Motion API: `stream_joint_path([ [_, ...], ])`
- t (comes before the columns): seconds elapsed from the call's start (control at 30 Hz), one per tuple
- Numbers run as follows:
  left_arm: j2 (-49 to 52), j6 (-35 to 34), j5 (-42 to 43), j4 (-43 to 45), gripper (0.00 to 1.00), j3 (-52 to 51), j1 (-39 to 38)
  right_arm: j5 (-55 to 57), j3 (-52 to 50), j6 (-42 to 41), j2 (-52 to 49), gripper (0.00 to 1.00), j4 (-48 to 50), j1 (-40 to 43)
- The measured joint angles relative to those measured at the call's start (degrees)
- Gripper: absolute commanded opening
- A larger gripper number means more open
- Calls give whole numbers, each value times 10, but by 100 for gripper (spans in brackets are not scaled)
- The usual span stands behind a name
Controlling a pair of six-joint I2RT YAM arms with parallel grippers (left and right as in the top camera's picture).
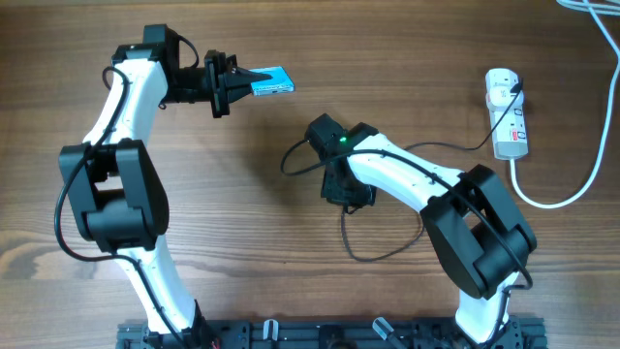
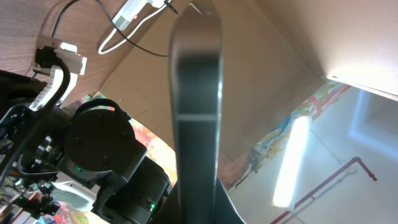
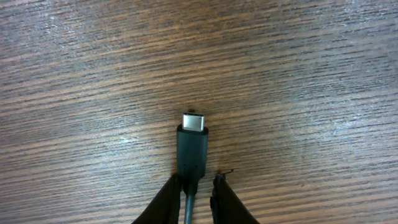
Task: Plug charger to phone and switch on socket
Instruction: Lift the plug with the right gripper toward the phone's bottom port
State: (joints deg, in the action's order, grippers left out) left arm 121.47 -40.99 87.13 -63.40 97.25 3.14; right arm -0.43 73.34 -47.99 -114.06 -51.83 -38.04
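Mid-table, right pincer points down, pinching charger

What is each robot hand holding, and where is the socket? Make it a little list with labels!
left gripper: shut on the phone
right gripper: shut on the charger, just behind its metal tip
socket: lying on the table on the right arm's side, the charger's far end plugged in
phone and charger: apart, not yet joined
socket switch: cannot tell if on
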Motion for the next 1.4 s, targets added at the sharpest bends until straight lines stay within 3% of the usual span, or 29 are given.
stream_joint_path([
  [0.57,0,0,0,0,4,0,0,-4,0,-5,0,8,7,0],
  [0.93,0,3,-3,6,4,0,0,3,4,43,4,4,-5,0],
  [1.03,0,5,-11,48,4,0,0,8,4,58,42,5,-39,0],
  [1.23,0,16,-27,132,4,0,0,9,6,105,235,5,-87,0],
  [1.4,0,20,-31,176,4,0,0,-60,10,172,339,5,-86,0],
])
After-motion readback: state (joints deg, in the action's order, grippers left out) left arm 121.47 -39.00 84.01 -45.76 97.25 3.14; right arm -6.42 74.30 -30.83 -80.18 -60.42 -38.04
